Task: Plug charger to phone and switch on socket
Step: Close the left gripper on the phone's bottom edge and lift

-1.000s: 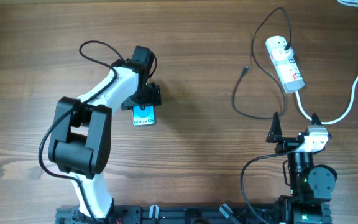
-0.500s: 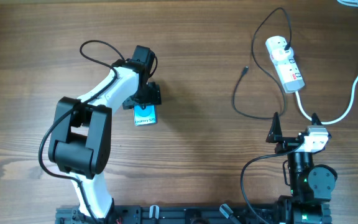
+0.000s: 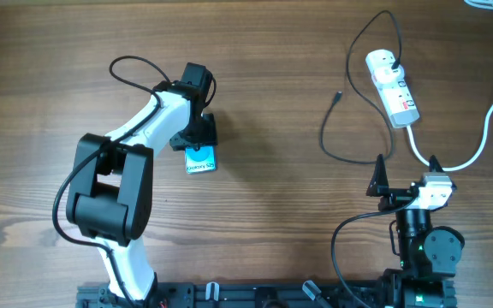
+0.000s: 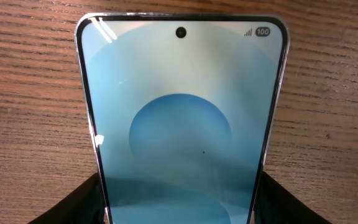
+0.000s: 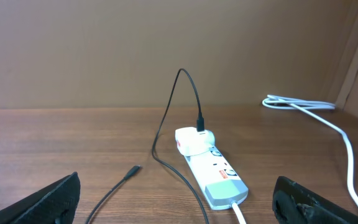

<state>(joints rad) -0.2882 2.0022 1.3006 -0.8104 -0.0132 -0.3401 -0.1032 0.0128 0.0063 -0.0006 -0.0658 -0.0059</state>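
Note:
The phone (image 3: pixel 200 161) lies flat on the wooden table at centre left, its cyan screen up; it fills the left wrist view (image 4: pixel 179 112). My left gripper (image 3: pixel 198 141) is around its middle, one black finger against each long edge (image 4: pixel 179 208), shut on it. The charger's black cable loops across the right side, and its plug tip (image 3: pixel 339 96) lies free on the table (image 5: pixel 133 169). Its other end joins the white adapter (image 3: pixel 382 62) on the socket (image 3: pixel 396 94), also in the right wrist view (image 5: pixel 219 177). My right gripper (image 3: pixel 405 181) is wide open and empty (image 5: pixel 176 193), near the front right.
The socket's thick white cord (image 3: pixel 478 145) curves off past the right edge and back to the far right corner (image 5: pixel 328 118). A brown wall stands behind the table in the right wrist view.
My left gripper's fingers have drawn in against the phone, which has shifted very slightly to the right. The right arm has not moved.

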